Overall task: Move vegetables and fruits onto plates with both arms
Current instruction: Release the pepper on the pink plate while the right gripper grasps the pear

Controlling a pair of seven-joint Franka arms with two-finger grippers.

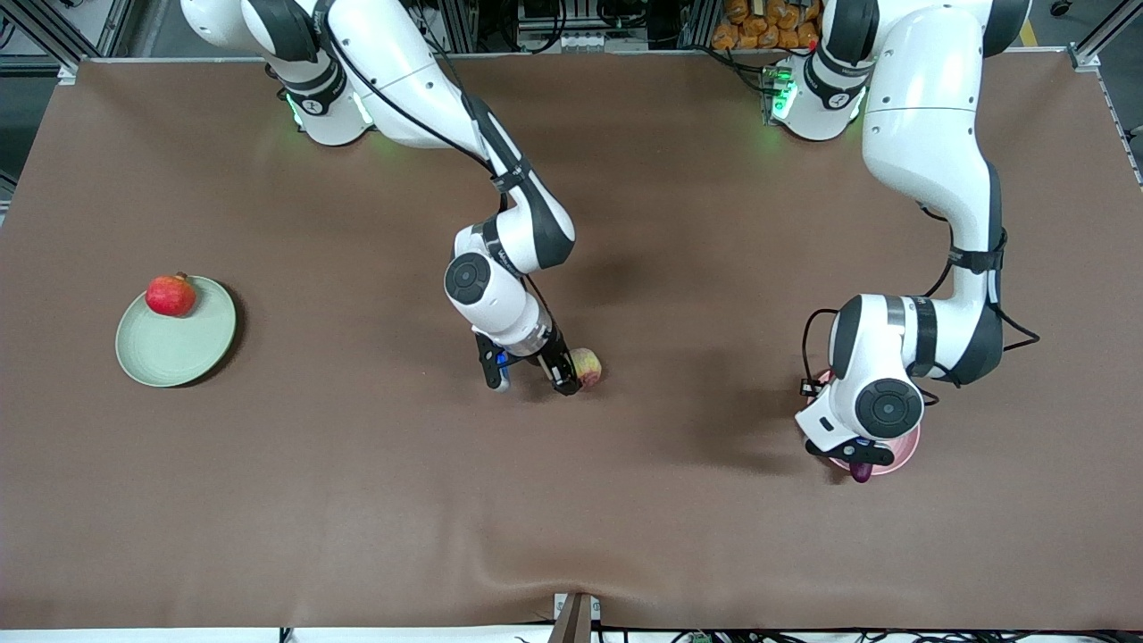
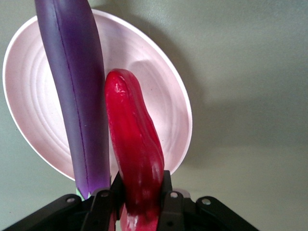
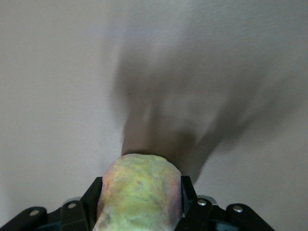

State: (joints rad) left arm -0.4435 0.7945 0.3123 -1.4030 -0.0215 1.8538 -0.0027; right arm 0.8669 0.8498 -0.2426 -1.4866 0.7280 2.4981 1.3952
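**Both grippers clamped on produce**

The pomegranate (image 1: 171, 295) sits on the green plate (image 1: 170, 348) toward the right arm's end of the table. Mid-table, the right gripper (image 1: 571, 379) has its fingers pressed onto the peach (image 1: 588, 364). The left gripper (image 2: 137, 202) pinches the chili (image 2: 134, 154) over the pink plate (image 2: 159, 106), where the eggplant (image 2: 77, 96) lies alongside it.

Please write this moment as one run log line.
left hand: shut on chili, over pink plate | right hand: shut on peach | pomegranate: on green plate
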